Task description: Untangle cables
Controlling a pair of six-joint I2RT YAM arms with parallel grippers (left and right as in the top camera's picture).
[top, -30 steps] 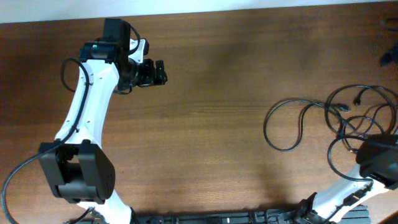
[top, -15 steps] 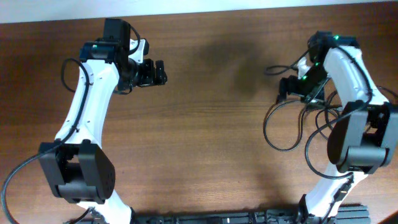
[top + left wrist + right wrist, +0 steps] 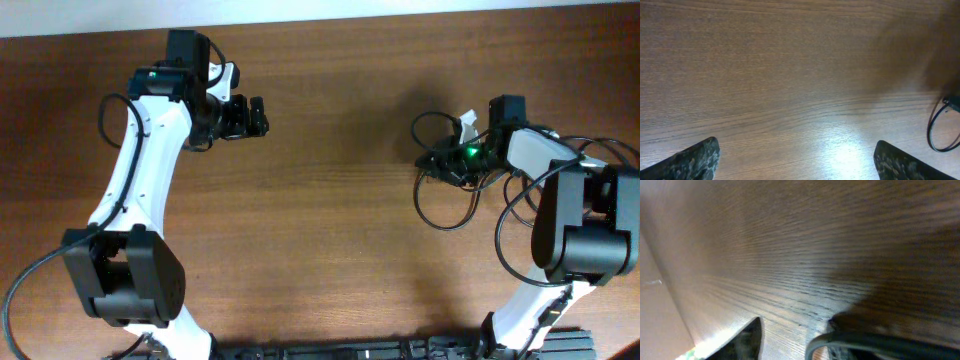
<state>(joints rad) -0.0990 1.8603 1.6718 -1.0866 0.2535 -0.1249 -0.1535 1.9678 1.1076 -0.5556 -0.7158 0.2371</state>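
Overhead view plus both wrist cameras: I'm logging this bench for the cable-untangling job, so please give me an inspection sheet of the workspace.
Surface: brown wooden table, bare across left and middle.
Job's things: black cables in overlapping loops at the right side, tangled.
Clutter: nothing seen.
Grippers: left gripper open, empty, over bare wood far from the cables; right gripper down among the cable loops, open or shut unclear.
Cables: thick arm wiring looped at the left side.
Surroundings: pale strip beyond the far edge; black rail along the near edge.
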